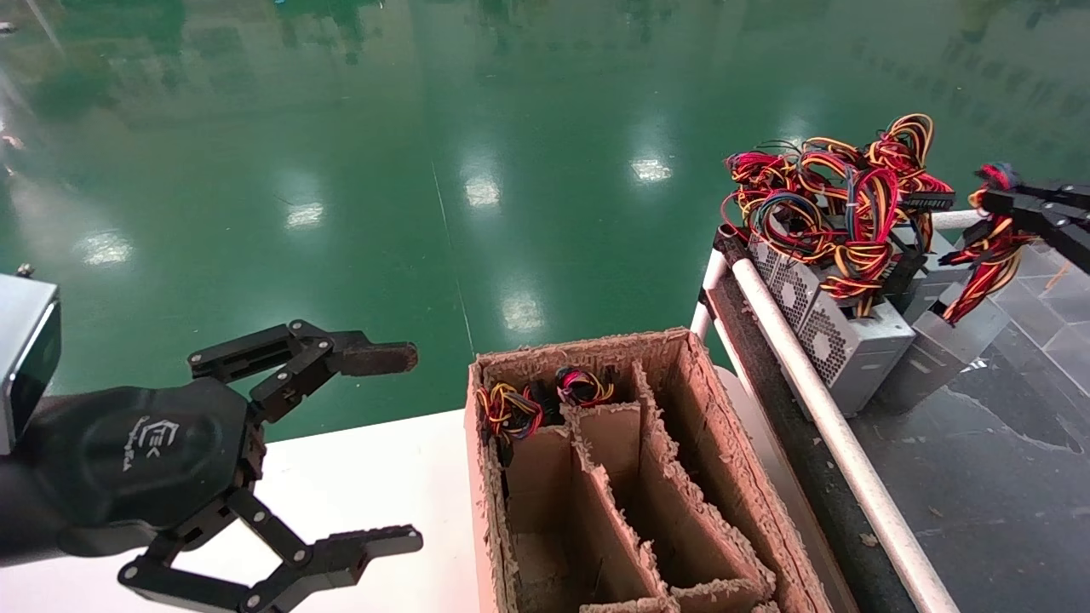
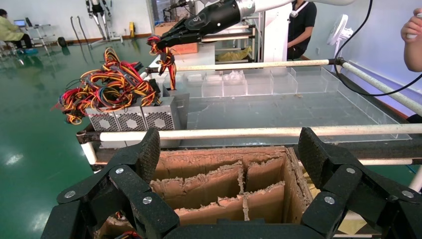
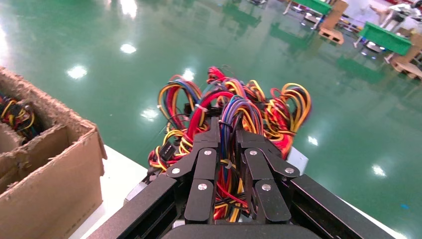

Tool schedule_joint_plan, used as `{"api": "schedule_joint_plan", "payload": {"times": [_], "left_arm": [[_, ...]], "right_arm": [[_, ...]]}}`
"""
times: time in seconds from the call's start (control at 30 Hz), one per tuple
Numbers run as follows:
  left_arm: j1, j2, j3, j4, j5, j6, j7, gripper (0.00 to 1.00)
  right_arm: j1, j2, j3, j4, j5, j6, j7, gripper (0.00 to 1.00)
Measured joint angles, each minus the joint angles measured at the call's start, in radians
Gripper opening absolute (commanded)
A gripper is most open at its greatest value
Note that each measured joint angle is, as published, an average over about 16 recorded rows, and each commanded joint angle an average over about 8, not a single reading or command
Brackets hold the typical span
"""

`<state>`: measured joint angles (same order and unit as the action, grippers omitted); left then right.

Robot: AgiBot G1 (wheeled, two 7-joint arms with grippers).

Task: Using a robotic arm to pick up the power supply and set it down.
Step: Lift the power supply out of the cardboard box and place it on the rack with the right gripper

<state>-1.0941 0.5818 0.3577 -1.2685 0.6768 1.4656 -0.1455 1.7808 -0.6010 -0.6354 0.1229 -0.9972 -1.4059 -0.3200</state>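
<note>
My right gripper [image 1: 990,201] is shut on the red, yellow and black wire bundle [image 1: 988,255] of the power supply [image 1: 941,340]. The supply is a grey metal box that hangs tilted beside the row on the rack. The right wrist view shows both fingers pinching the wires [image 3: 234,107] at the right gripper [image 3: 228,132]. In the left wrist view, that gripper [image 2: 164,42] is far off above the box [image 2: 180,102]. I cannot tell whether the box is clear of the shelf. My left gripper [image 1: 387,449] stands open and holds nothing, near the cardboard box [image 1: 724,477].
The divided cardboard box [image 2: 259,157] has wires [image 1: 511,409] in one far compartment. A row of grey power supplies [image 1: 830,336] with tangled wires [image 1: 839,191] stands behind a white pipe rail [image 1: 817,400]. A person's hand [image 2: 412,35] shows at the rack's far side.
</note>
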Motion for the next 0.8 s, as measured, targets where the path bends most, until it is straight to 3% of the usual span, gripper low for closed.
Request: {"api": "schedule_joint_plan", "payload": {"times": [0.53, 0.6, 0.8], "left_arm": [[0.0, 0.0, 0.0, 0.0, 0.0, 0.0, 0.0, 1.0], [0.0, 0.0, 0.0, 0.0, 0.0, 0.0, 0.0, 1.0], [0.0, 0.0, 0.0, 0.0, 0.0, 0.0, 0.0, 1.0]], "right_arm": [[0.046, -0.093, -0.013, -0.081, -0.024, 0.112, -0.007, 0.01], [0.047, -0.101, -0.013, -0.088, -0.024, 0.122, -0.007, 0.15], [0.047, -0.115, -0.013, -0.102, -0.024, 0.131, -0.008, 0.89]]}}
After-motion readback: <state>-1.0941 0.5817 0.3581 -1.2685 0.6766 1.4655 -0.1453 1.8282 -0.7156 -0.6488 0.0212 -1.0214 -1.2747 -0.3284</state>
